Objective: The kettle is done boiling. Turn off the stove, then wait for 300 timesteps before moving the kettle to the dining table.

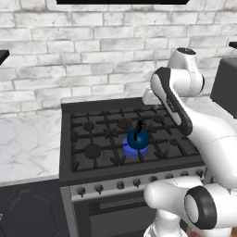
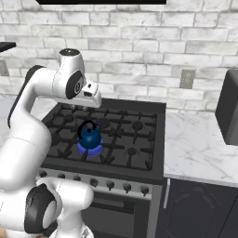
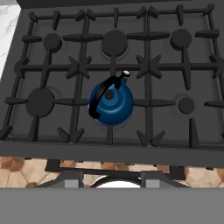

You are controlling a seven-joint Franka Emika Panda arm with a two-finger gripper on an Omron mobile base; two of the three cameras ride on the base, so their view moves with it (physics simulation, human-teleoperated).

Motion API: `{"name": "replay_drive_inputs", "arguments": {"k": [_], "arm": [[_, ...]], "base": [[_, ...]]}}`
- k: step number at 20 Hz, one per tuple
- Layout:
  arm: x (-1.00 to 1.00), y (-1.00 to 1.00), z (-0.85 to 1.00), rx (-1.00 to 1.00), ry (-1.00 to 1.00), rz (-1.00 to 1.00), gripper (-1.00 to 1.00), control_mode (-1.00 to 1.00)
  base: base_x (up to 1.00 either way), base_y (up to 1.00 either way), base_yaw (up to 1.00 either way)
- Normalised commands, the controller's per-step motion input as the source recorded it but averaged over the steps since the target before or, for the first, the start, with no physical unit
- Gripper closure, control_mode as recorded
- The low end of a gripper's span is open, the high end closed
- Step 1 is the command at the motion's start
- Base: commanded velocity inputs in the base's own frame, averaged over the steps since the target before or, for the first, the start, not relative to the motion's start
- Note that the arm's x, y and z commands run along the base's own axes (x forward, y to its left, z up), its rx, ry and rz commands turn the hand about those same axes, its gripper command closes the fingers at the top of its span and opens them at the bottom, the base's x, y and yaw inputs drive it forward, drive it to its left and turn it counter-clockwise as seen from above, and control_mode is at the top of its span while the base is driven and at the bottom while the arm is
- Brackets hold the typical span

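We see the kettle (image 3: 110,104) on the stove (image 3: 144,131) over blue flame, presumably heating; our end effector's opening we cannot tell.

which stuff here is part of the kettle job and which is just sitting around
Part of the job:
kettle, on the front middle burner over a blue flame
stove, with its front knobs

Just sitting around:
dark appliance on the marble counter

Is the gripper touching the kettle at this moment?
Apart. The hand view looks down on the kettle from well above, bare stove grate all around it, nothing holding its handle.
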Motion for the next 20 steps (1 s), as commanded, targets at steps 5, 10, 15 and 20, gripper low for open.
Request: {"name": "replay_drive_inputs", "arguments": {"k": [5,10,15,20], "arm": [[-0.17,-0.02,0.00,0.00,-0.12,0.00,-1.00,-1.00],[-0.20,-0.01,0.00,0.00,-0.14,0.00,-1.00,-1.00],[-0.09,-0.01,0.00,0.00,-0.07,0.00,-1.00,-1.00],[-0.10,0.00,0.00,0.00,-0.04,0.00,-1.00,-1.00]], "base": [[0.00,0.00,0.00],[0.00,0.00,0.00],[0.00,0.00,0.00],[0.00,0.00,0.00]]}}
